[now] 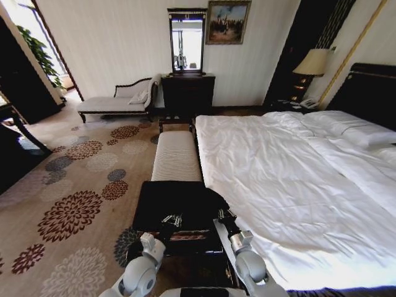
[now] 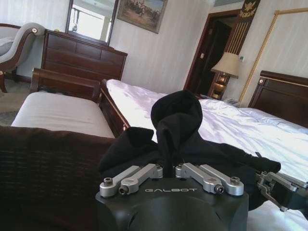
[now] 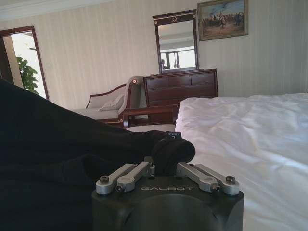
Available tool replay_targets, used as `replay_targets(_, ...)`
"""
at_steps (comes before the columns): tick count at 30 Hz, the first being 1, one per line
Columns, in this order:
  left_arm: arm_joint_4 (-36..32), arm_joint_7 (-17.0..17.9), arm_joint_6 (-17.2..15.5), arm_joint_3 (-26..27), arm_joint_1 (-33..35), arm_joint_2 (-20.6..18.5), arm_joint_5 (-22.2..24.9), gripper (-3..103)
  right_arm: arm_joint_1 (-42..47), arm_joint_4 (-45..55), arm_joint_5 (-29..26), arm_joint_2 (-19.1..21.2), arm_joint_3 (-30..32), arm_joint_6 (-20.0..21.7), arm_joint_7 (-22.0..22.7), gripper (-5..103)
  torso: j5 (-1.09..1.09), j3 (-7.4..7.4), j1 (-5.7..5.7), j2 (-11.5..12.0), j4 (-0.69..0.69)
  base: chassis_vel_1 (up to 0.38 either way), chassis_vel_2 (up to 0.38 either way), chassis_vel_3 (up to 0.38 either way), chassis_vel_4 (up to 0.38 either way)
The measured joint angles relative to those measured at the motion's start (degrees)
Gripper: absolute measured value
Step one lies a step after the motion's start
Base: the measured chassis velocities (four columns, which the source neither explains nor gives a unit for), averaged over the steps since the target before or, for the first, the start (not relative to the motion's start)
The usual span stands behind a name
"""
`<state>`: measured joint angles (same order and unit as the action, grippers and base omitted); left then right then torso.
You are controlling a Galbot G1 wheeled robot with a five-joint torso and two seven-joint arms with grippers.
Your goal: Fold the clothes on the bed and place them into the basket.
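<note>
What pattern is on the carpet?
Large floral medallions on the beige carpet, best in the head view.

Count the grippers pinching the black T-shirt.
2. The left gripper is shut on the T-shirt over the basket; the right gripper is shut on its bed-side edge.

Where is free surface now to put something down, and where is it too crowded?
Free: the white duvet of the bed, from the bench-side edge across to the pillows, and the striped bench top. Crowded: the basket, where the black T-shirt is draped and the left gripper and right gripper both pinch it.
</note>
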<state>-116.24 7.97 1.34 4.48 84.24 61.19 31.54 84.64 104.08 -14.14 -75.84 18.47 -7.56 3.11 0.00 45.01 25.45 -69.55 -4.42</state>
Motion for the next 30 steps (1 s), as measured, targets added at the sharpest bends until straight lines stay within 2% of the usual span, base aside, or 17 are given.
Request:
replay_targets(15, 0.47, 0.01, 0.00, 0.15, -0.39, 0.09, 0.30, 7, 0.10, 0.46, -0.89, -0.19, -0.04, 0.14, 0.43, 7, -0.04, 0.02, 0.10, 0.03, 0.03, 0.099, 0.286, -0.092, -0.283)
replay_targets(25, 2.13, 1.41, -1.02, -0.18, -3.27, 0.28, 1.70, 7, -1.42, 0.61, -0.56, 0.82, -0.54, 2.33, 1.36, 7, 0.03, 0.00, 0.00, 0.00, -0.03, 0.012, -0.023, -0.002, 0.000)
replay_targets(30, 3.91, 2.25, -1.46, -0.66, -4.77, 0.21, 1.94, 7, -4.75, 0.64, -9.19, 4.01, -3.25, 7.22, 3.57, 7, 0.00, 0.01, 0.02, 0.01, 0.00, -0.004, -0.022, -0.001, 0.010)
